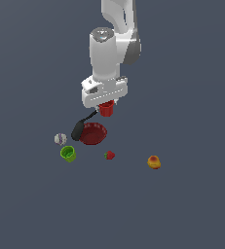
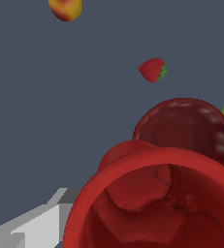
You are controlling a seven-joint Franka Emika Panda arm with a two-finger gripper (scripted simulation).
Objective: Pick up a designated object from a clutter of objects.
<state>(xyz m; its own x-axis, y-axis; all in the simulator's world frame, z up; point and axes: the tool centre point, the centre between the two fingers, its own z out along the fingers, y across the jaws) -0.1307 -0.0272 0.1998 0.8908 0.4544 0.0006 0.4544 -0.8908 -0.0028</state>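
The bright red tapered cup (image 1: 106,112) sits between the fingers of my gripper (image 1: 106,106), just short of the dark red bowl (image 1: 93,133). The gripper is shut on the cup; most of its fingers are hidden behind it. In the wrist view the cup (image 2: 152,203) fills the near part of the picture with its open rim toward the camera, and one grey finger (image 2: 40,227) shows beside it. The bowl (image 2: 191,126) lies just past the cup. I cannot tell how high the cup is above the floor.
A black long-handled utensil (image 1: 79,129) leans on the bowl's side toward the exterior view's left. A green cup (image 1: 68,153), a whitish-purple item (image 1: 60,139), a strawberry (image 1: 109,155) and an orange-yellow fruit (image 1: 154,162) lie on the grey floor nearer the camera.
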